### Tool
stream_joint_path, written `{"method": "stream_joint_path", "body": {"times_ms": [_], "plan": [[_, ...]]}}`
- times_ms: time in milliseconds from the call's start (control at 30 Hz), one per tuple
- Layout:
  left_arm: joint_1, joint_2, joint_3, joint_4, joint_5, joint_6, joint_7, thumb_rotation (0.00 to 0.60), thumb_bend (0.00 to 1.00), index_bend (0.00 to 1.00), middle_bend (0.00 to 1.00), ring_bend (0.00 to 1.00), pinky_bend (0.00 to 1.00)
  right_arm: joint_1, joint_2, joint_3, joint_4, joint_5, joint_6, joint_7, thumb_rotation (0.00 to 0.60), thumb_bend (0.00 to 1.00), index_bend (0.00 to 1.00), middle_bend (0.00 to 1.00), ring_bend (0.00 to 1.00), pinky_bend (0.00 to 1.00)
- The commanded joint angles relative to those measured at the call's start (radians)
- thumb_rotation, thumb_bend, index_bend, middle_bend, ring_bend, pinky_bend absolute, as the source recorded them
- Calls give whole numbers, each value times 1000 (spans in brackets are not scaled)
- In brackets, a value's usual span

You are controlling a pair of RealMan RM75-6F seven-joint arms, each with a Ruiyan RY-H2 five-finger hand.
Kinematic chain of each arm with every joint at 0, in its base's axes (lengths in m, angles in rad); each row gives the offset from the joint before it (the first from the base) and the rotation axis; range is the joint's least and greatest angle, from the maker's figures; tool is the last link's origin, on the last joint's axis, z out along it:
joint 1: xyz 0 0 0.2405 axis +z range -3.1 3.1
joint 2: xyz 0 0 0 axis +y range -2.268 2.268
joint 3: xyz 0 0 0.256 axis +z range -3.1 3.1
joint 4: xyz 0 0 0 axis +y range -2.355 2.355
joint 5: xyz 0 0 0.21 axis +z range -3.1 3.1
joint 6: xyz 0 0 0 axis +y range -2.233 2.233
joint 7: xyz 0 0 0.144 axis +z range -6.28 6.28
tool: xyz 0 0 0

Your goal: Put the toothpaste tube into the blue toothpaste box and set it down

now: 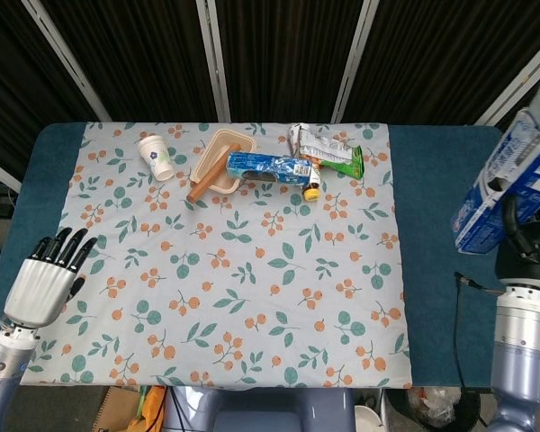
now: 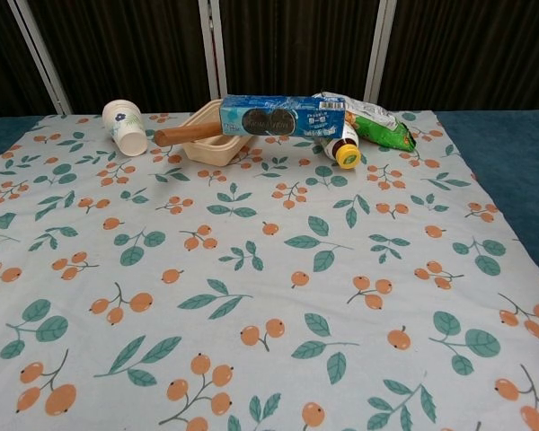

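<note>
The blue toothpaste box [image 1: 507, 191] is held up off the table at the far right of the head view, tilted with its pale upper end toward the top right. My right hand [image 1: 525, 236] grips it from below and behind. I cannot tell whether the toothpaste tube is inside; no separate tube shows. My left hand [image 1: 45, 279] hovers at the lower left over the blue table edge, fingers spread and holding nothing. Neither hand nor the box appears in the chest view.
At the back of the floral cloth [image 1: 234, 270] lie a blue cookie box [image 1: 268, 165], a beige bowl [image 1: 218, 155] with a wooden stick, a paper cup [image 1: 155, 156], a yellow-capped bottle [image 1: 312, 191] and a green snack bag [image 1: 340, 158].
</note>
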Motion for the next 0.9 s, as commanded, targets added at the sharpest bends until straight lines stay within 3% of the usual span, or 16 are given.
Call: {"method": "stream_joint_path", "body": {"times_ms": [33,100,233,533,633,767,900], "plan": [[43,-38,14,64,-4,7,-45,600,8,212,188,197,351,-52,54,22,-25,-52,-22,59,600,468,324,443,362,390],[54,-44,14,81,2,14,-60,600,8,209,186,196,351,-57,64,18,-21,-64,-37,74,600,467,275,410,319,352],[69,-55,1,87,13,22,-97,600,8,203,183,196,351,-56,76,-1,-8,-83,-70,89,600,468,270,401,314,348],[87,-53,-20,85,12,-6,-134,600,8,202,177,196,351,-17,25,-55,10,-91,-52,31,600,496,505,569,537,520],[91,-50,-25,78,12,-13,-140,600,8,202,177,196,351,-11,17,-68,15,-94,-47,13,600,512,527,585,554,529],[94,-48,-30,72,17,-23,-143,600,8,202,177,196,351,2,17,-101,28,-109,-50,-61,600,512,527,585,554,529],[96,-47,-33,66,26,-32,-145,600,8,202,177,196,351,28,21,-177,58,-134,-82,-219,600,511,527,585,554,529]]}}
